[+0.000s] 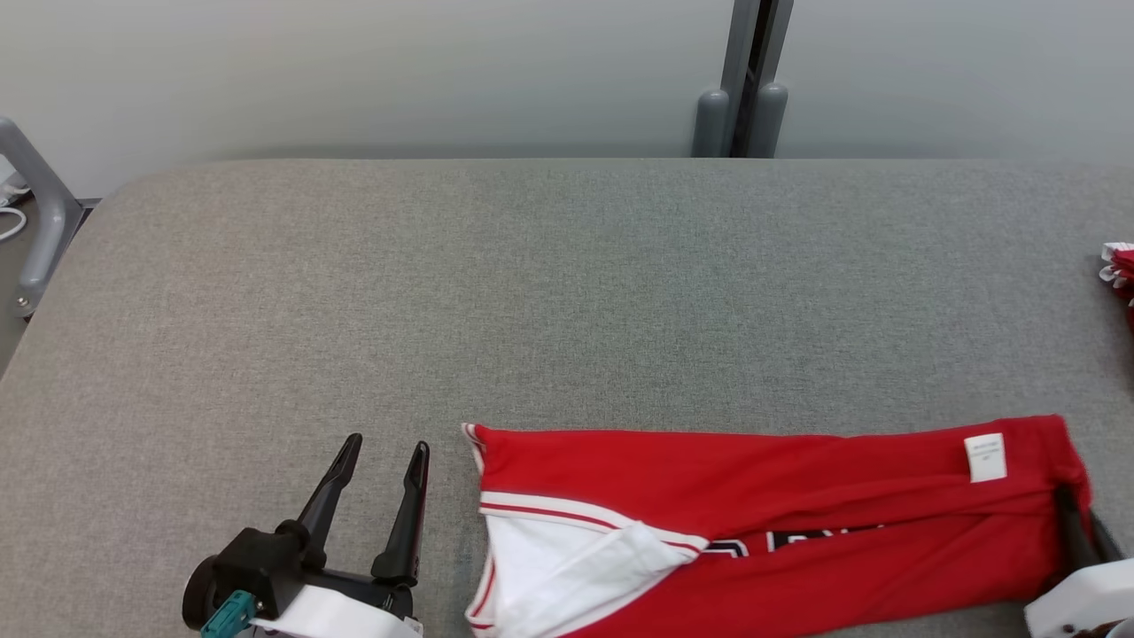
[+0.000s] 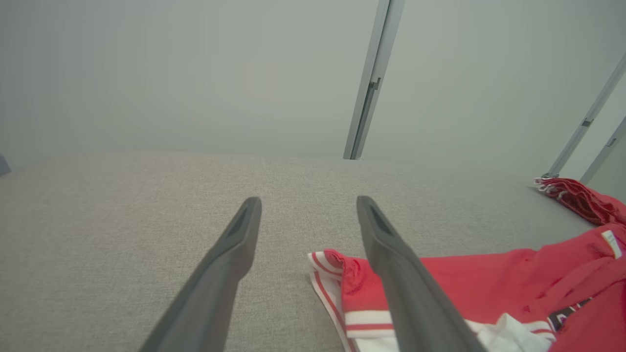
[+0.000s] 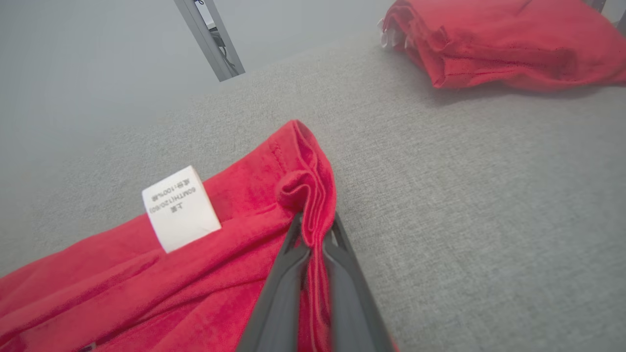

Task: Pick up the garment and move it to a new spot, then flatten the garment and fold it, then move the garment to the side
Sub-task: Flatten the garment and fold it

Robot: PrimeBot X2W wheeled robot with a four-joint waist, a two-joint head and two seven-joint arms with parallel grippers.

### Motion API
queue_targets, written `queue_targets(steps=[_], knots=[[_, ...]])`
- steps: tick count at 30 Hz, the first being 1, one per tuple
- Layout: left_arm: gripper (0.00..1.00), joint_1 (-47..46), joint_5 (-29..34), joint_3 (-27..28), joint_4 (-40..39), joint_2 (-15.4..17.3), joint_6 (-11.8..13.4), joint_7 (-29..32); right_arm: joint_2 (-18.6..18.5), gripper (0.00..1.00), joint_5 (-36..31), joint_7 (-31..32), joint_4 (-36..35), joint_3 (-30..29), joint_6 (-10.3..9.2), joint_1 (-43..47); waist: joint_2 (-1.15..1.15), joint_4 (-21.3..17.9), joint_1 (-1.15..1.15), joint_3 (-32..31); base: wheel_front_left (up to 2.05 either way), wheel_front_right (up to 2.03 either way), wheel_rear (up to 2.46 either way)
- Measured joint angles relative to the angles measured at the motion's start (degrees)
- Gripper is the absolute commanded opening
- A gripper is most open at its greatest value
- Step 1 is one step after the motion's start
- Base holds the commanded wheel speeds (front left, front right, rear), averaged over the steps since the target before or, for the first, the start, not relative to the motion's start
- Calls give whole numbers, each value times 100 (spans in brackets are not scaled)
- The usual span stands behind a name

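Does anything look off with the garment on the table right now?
Yes. The garment lies creased, not flat: its white lining is flipped out at the left end, and its right edge is bunched in the shut right gripper. The left gripper sits open beside it.

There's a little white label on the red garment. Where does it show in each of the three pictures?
Head view: the white label sits lower right, near the red garment's right end.
Left wrist view: at the right edge, below mid-height.
Right wrist view: left of centre, beside the right pincer clamping the cloth.
Shared landmark: the grey post behind the table.
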Motion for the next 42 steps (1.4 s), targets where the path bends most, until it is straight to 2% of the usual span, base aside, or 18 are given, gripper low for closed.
queue_targets(steps=[9, 13, 18, 22, 29, 31, 34, 38, 42], knots=[[100, 2, -56, -3, 32, 1, 0, 0, -573, 0, -334, 0, 413, -402, 0, -303, 0, 20, 0, -126, 0, 0, 0], [100, 49, -411, 92, 107, 4, 0, 0, -602, 0, -307, 1, 536, 35, 0, -385, 0, -12, 0, -221, 0, 0, 0], [100, 48, -450, 24, 149, 1, 0, 0, -680, 0, 11, 0, 449, 767, -1, -391, 0, -109, 0, -302, 0, 0, 0], [100, 40, -358, -19, 172, -5, 0, -1, -743, 0, 695, 286, -7, 1330, -1, -402, 0, -237, 0, -338, 0, 0, 0], [100, -25, -397, 108, 188, 0, 0, -1, -775, 0, 1994, 1051, -1410, 2007, -1, -363, 0, -480, 0, -343, 0, 0, 0], [100, -29, -411, 105, 203, -4, 0, -1, -651, 0, 2392, 1269, -1746, 2043, -1, -265, 0, -518, 0, -346, 0, 0, 0], [100, -53, -420, 91, 235, -3, 0, -1, -246, 0, 3172, 1681, -2254, 2057, -2, -79, 0, -537, 0, -361, 0, 0, 0], [100, -66, -457, 94, 256, -3, 0, 0, 92, 0, 3710, 2129, -2789, 2168, -2, 149, 0, -549, 0, -388, 0, 0, 0], [100, -81, -472, 90, 270, -1, 0, 0, 524, 0, 4132, 2423, -3029, 2247, -2, 307, 0, -509, 0, -414, 0, 0, 0]])
